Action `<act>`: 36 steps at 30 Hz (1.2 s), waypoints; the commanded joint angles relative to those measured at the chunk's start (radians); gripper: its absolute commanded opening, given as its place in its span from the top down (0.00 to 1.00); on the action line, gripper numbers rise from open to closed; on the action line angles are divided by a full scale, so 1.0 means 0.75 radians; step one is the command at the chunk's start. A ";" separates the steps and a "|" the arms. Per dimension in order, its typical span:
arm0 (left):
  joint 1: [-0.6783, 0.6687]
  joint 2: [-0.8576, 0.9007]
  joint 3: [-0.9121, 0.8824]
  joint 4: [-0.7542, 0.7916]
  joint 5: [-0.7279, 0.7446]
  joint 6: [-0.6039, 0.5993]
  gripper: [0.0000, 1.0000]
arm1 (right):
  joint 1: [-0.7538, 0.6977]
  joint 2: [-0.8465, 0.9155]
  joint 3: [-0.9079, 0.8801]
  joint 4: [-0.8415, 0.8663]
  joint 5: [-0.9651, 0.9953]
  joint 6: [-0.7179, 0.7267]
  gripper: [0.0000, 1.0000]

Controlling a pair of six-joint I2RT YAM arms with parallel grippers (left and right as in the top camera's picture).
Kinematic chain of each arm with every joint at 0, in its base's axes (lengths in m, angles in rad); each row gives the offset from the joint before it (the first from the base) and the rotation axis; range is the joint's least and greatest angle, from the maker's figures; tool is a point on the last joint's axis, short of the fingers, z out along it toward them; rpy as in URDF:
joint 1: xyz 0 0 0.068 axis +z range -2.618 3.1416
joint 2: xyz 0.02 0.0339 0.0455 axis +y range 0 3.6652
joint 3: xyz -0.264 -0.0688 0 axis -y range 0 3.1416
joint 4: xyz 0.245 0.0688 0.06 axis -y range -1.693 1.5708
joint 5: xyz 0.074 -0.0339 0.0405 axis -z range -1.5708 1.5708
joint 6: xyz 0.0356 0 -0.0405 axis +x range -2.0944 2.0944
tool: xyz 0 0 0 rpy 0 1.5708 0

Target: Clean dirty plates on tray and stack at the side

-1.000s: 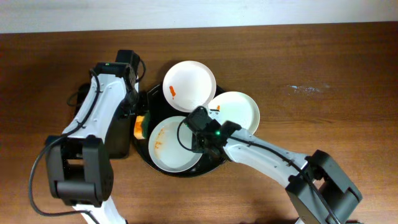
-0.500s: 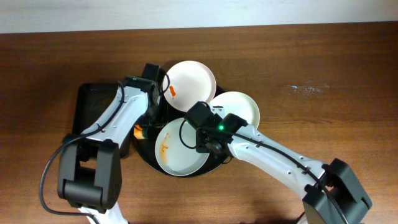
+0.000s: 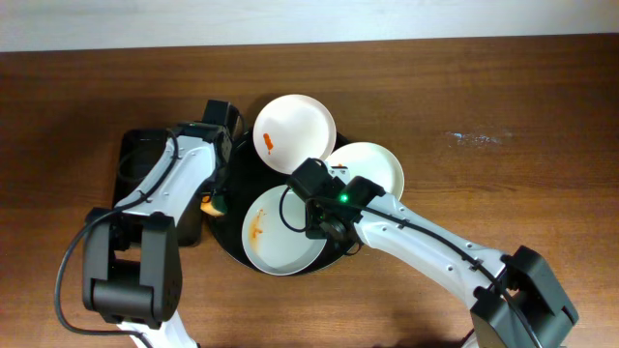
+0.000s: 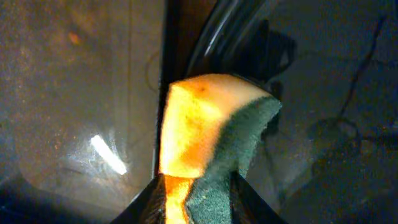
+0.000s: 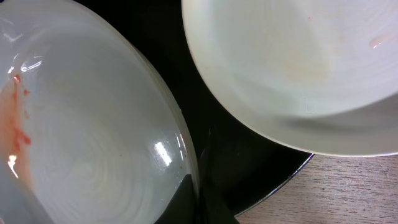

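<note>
Three white plates lie on the round black tray [image 3: 235,166]. The far plate [image 3: 294,133] carries an orange smear, and the right plate [image 3: 366,174] overhangs the rim. My right gripper [image 3: 309,218] is shut on the right rim of the front plate [image 3: 276,237], which has a red smear on its left side. In the right wrist view that plate [image 5: 87,137] is pinched at its edge by my right gripper [image 5: 202,202]. My left gripper [image 4: 196,193] is partly open around an orange and green sponge [image 4: 211,137] at the tray's left rim [image 4: 211,37]. From overhead the sponge [image 3: 213,202] sits beside the front plate.
A smaller rectangular black tray [image 3: 135,159] lies left of the round one, under my left arm. Bare wooden table [image 3: 503,145] spreads to the right and in front. The right plate [image 5: 292,68] sits close beside the held plate.
The front plate has shifted slightly right and tilted in my right gripper. My left arm swung over the tray's left side, then eased back a little to the sponge.
</note>
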 commanded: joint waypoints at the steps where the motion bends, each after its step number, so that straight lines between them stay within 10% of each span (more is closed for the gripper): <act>1: -0.006 -0.033 -0.008 0.011 -0.003 -0.007 0.54 | 0.006 -0.032 0.030 0.004 -0.002 -0.008 0.96; 11: -0.068 -0.031 -0.087 0.076 0.037 -0.006 0.52 | 0.006 -0.032 0.030 0.006 -0.002 -0.008 0.96; 15: -0.079 -0.034 -0.088 0.078 -0.001 -0.006 0.89 | 0.006 -0.032 0.030 0.006 -0.002 -0.009 0.96; 18: -0.079 -0.063 -0.051 0.031 -0.003 -0.006 0.99 | 0.006 -0.032 0.030 0.006 -0.002 -0.008 0.96; 31: -0.079 -0.294 0.045 -0.176 0.750 0.116 1.00 | 0.006 -0.032 0.030 0.013 -0.003 -0.003 0.96; 36: -0.084 -0.293 -0.023 -0.160 0.755 0.116 1.00 | 0.006 -0.032 0.030 -0.003 -0.002 0.010 0.96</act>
